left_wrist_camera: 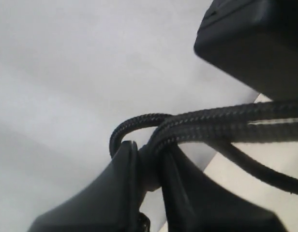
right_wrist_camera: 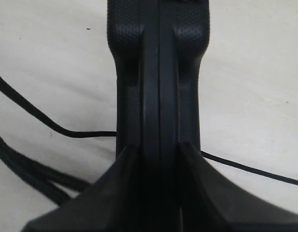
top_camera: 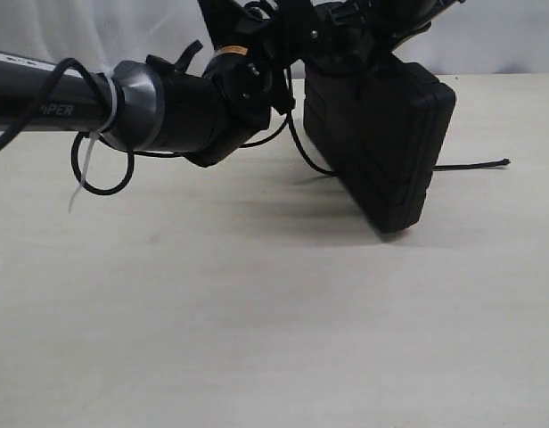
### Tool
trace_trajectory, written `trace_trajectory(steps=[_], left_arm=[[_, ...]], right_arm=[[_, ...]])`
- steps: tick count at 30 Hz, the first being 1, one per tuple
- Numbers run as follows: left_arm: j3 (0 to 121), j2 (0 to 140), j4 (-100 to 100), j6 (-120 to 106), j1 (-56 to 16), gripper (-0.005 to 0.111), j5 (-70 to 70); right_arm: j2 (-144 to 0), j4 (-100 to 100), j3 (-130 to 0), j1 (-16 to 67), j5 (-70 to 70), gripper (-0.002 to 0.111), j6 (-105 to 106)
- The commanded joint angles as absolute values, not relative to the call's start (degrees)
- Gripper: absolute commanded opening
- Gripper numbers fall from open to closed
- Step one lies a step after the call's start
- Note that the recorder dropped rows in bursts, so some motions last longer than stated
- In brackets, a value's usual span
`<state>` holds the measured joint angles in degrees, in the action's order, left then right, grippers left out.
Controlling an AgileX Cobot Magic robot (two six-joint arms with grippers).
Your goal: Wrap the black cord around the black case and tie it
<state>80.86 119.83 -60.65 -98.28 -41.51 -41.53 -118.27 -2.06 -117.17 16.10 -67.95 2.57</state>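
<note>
The black case (top_camera: 386, 143) hangs tilted above the table, one lower corner close to the surface. My right gripper (right_wrist_camera: 158, 153) is shut on the case's (right_wrist_camera: 158, 58) narrow edge from above. The black cord (top_camera: 475, 166) trails from behind the case across the table to the right, and another strand curves up on the case's left side. My left gripper (left_wrist_camera: 148, 157) is shut on a doubled stretch of the braided cord (left_wrist_camera: 226, 123), just beside a corner of the case (left_wrist_camera: 255, 43). Thin cord strands (right_wrist_camera: 57, 126) lie on the table below the case.
The left arm (top_camera: 167, 107) reaches in from the left at the back, carrying its own looped black cable (top_camera: 101, 174) and a white zip tie. The pale table (top_camera: 257, 312) stretches toward the front. A white backdrop stands behind.
</note>
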Motion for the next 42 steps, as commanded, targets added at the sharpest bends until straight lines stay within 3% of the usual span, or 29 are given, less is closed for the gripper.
trace_trajectory(steps=[1,21,42], left_arm=[[81.2,119.7,-66.4,-98.5,-40.3,0.0,-42.2],[81.4,120.5,-45.7,-105.3,-40.0,0.0,-50.1],[81.4,121.5,-52.3,-95.3,-44.4,0.0,-42.4]], right_arm=[[-119.3,-0.9,-116.3,16.1,-70.0,0.004,3.2],[-119.3,-0.4,-116.3,16.1,-70.0,0.004,3.2],[-119.3,-0.4,-116.3,16.1,-70.0,0.004,3.2]])
